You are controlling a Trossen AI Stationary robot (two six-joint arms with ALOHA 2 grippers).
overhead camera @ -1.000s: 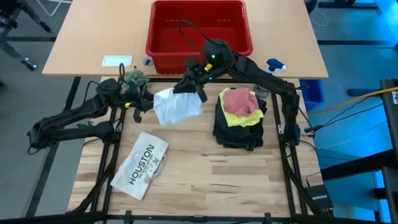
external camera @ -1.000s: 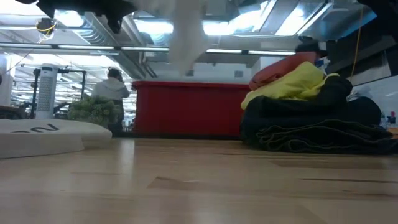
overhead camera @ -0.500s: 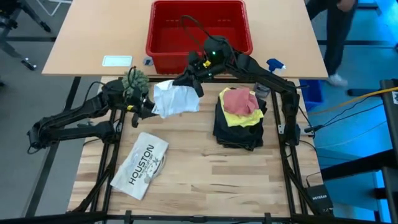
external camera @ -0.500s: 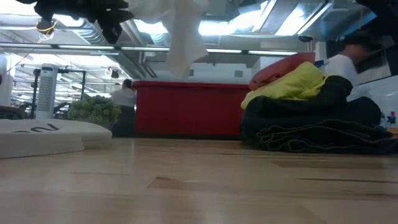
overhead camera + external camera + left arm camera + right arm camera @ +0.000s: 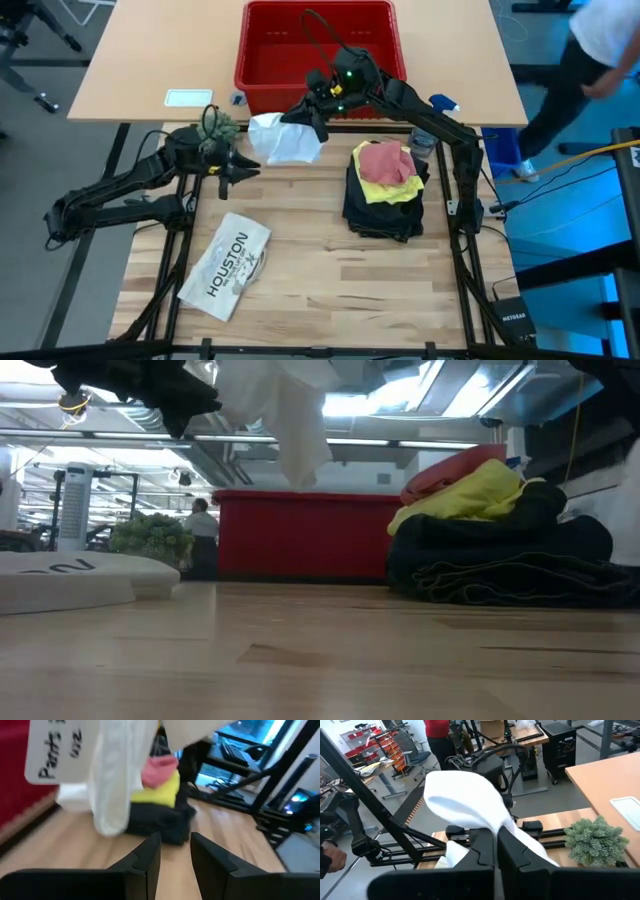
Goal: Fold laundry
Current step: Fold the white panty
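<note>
Right gripper (image 5: 312,112) has its fingers pinched tight on the small white cloth (image 5: 283,140), which dangles in the air above the table's far edge, right in front of the red basket (image 5: 262,60); you can see the cloth squeezed between those fingers (image 5: 485,845) in the right wrist view. Left gripper (image 5: 246,169) sits a bit to the left and nearer than the cloth, fingers a narrow way apart with nothing between them, not touching the cloth as far as I can tell. Going near to far on the wooden table (image 5: 320,270): the flat white item printed HOUSTON (image 5: 226,264) lies closest, front left. Further back on the right is the stack, folded dark trousers (image 5: 383,208) on the bottom, the yellow T-shirt (image 5: 396,188) on top of that, and the pink cloth (image 5: 382,162) on top of the pile. A little green plant (image 5: 214,126) sits just beside the left gripper, a blue spray bottle (image 5: 441,104) is behind the stack, and a small white card (image 5: 188,97) is on the far tabletop left of the basket. A person (image 5: 590,70) is at the far right, beyond the table.
</note>
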